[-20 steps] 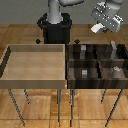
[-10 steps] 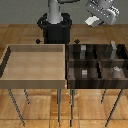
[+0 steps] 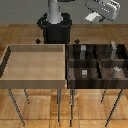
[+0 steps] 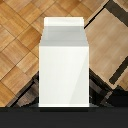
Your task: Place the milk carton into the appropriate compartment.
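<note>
The milk carton [image 4: 64, 65] is a pale white box with a gabled top and fills the middle of the wrist view, seen against the wood floor and the bins far below. In the exterior view the milk carton [image 3: 91, 18] hangs high in the air at the back right, above the far edge of the dark compartment tray [image 3: 68, 65]. My gripper [image 3: 98, 14] is tilted and shut on the carton. Its fingers do not show in the wrist view.
A light wooden bin [image 3: 35, 62] stands at the exterior view's left, touching the dark tray. The tray's compartments hold small grey items [image 3: 85, 73], [image 3: 116, 70], [image 3: 83, 50], [image 3: 114, 47]. The robot base [image 3: 55, 25] stands behind both. Thin metal legs carry the bins.
The gripper with the carton has risen a little and shifted slightly toward the exterior view's left. The bins and their contents have not moved.
</note>
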{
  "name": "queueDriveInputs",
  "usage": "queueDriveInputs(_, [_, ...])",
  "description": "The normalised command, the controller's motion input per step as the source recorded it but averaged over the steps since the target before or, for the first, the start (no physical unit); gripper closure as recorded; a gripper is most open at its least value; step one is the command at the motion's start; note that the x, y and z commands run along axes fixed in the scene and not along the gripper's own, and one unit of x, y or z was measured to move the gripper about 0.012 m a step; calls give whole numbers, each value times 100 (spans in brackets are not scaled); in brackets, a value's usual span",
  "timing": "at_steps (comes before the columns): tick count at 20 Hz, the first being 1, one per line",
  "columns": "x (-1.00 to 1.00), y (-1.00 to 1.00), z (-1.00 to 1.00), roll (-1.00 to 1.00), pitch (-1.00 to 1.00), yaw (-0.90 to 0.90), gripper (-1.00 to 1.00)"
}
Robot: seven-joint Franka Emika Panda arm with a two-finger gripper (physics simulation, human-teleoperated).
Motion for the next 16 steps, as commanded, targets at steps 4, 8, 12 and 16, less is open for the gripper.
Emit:
queueDriveInputs(4, [-100, 0, 0, 0, 0, 0, 100])
queueDriveInputs(8, [-100, 0, 0, 0, 0, 0, 100])
queueDriveInputs(12, [-100, 0, 0, 0, 0, 0, 100])
queueDriveInputs(16, [-25, -62, 0, 0, 0, 0, 100])
